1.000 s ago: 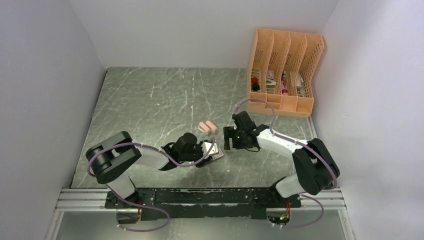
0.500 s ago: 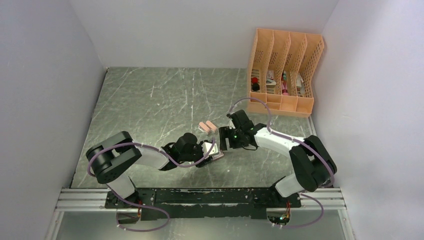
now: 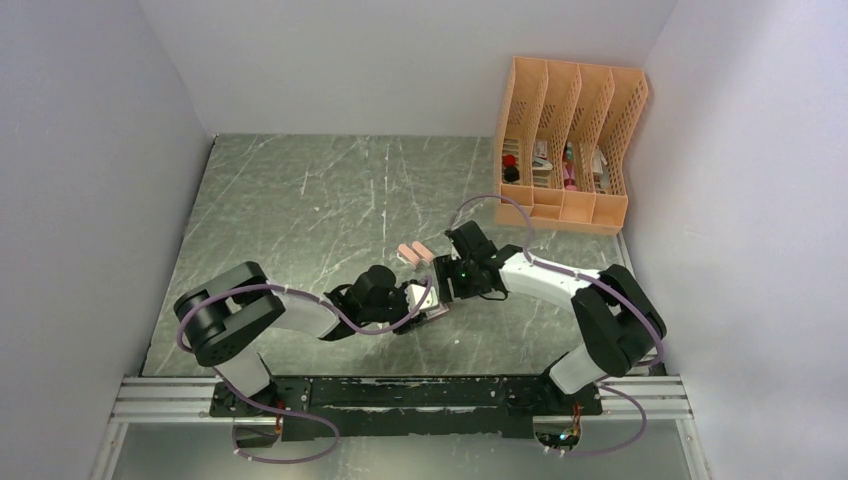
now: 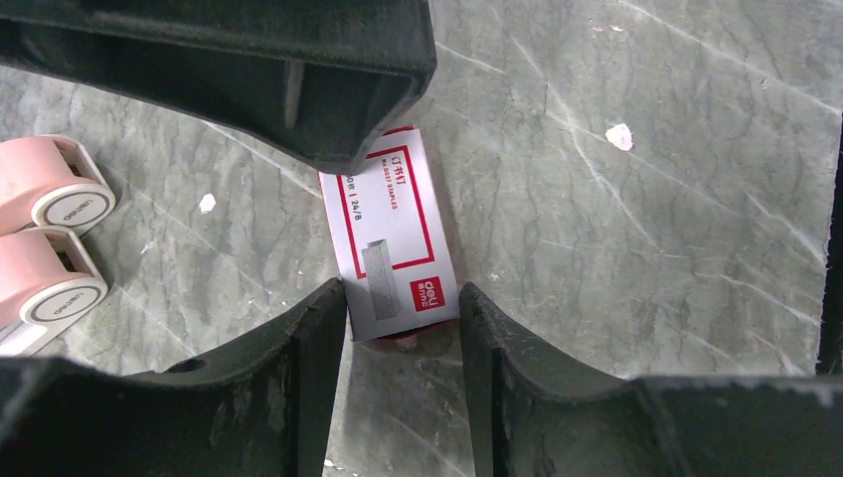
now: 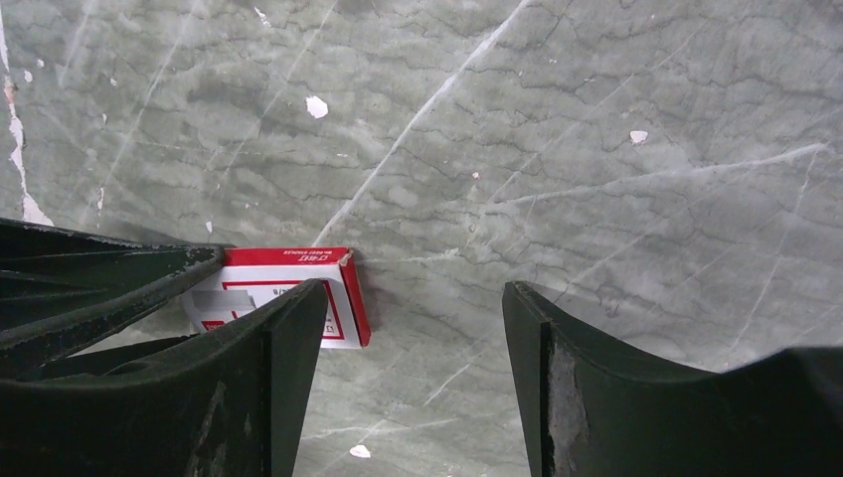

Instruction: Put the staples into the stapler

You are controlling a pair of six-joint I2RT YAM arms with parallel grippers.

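The red-and-white staple box (image 4: 393, 238) lies flat on the marbled table; no staple strips show. My left gripper (image 4: 403, 298) has its fingertips pressed against both sides of the box's near end. In the top view the left gripper (image 3: 426, 300) holds the box (image 3: 436, 309) low on the table. My right gripper (image 5: 413, 298) is open and empty, and the box (image 5: 333, 283) lies just outside its left finger. From above the right gripper (image 3: 448, 282) hangs right over the box's far end. Two salmon-pink mini staplers (image 4: 50, 189) lie left of the box.
The pink staplers (image 3: 413, 254) lie just behind the two grippers. An orange slotted desk organizer (image 3: 570, 145) with small items stands at the back right. White walls close in the table on the left, back and right.
My right gripper has moved left, from just a little way off to right over the box's far end. The left gripper and the box have stayed put.
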